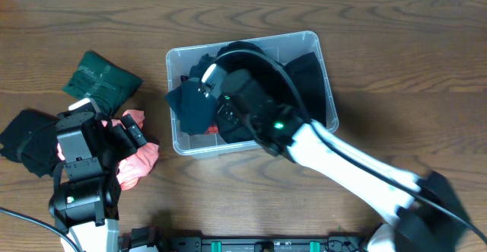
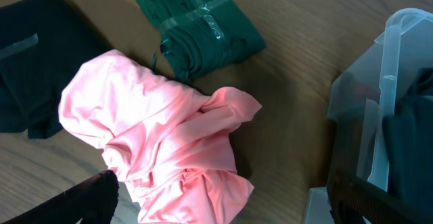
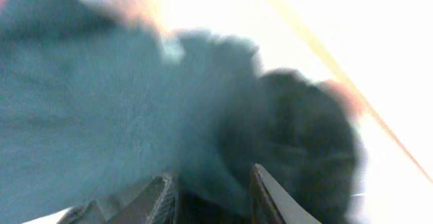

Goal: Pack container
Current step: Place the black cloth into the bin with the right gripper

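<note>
A black garment lies at the far left of the wooden tabletop. Just beyond it sits a folded dark green garment with strips of clear tape across it. The left arm stands over the near left part of the tabletop. In the wrist view the left fingers are spread wide and grip nothing, and their dark tips show at the two lower corners. Between and below them is a crumpled pink garment, bunched on the tabletop. It sits close to the green garment and beside the black one.

The container stands upright in the middle of the tabletop, to the right of the pink garment and apart from it. One of its clear corners shows at the right edge of the left wrist view. Black clothing already fills much of its right side.

The right arm comes in from the near right corner and reaches over the container's near rim, with its wrist above the left half. A dark teal garment hangs there, draped over the container's left interior. The right wrist view is badly blurred, but the right fingers appear part open over this teal cloth, with fabric filling the narrow gap between them.
</note>
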Tool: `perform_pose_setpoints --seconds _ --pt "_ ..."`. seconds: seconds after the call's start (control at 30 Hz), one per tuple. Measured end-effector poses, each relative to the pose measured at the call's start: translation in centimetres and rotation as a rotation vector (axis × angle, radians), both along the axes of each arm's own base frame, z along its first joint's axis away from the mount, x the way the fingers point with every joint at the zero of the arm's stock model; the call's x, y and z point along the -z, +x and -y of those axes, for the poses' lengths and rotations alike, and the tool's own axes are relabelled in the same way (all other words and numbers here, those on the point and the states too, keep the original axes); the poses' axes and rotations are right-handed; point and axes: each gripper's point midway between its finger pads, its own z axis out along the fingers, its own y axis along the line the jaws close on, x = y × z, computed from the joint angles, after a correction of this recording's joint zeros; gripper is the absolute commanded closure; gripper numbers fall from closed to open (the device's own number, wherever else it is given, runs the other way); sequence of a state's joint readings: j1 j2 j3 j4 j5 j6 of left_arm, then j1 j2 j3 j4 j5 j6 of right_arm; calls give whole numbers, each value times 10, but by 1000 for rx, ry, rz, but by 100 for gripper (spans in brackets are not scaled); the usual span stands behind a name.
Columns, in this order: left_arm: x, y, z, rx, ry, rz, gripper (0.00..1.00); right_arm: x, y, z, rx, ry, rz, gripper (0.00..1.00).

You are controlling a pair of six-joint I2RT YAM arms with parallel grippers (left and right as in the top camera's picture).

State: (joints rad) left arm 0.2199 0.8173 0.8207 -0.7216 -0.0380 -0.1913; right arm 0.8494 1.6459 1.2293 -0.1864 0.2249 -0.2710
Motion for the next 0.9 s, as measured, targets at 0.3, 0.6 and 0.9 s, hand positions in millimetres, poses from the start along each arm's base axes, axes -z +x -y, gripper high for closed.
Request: perform_pose_setpoints --seconds 0.3,0.6,0.9 --pt "0 0 0 0 0 0 2 -102 -3 1 -27 217 174 72" --pt "0 0 0 0 0 0 2 61 -6 -53 -219 90 -168 79" --pt "0 0 0 0 0 0 2 107 -15 -53 -219 44 -285 77"
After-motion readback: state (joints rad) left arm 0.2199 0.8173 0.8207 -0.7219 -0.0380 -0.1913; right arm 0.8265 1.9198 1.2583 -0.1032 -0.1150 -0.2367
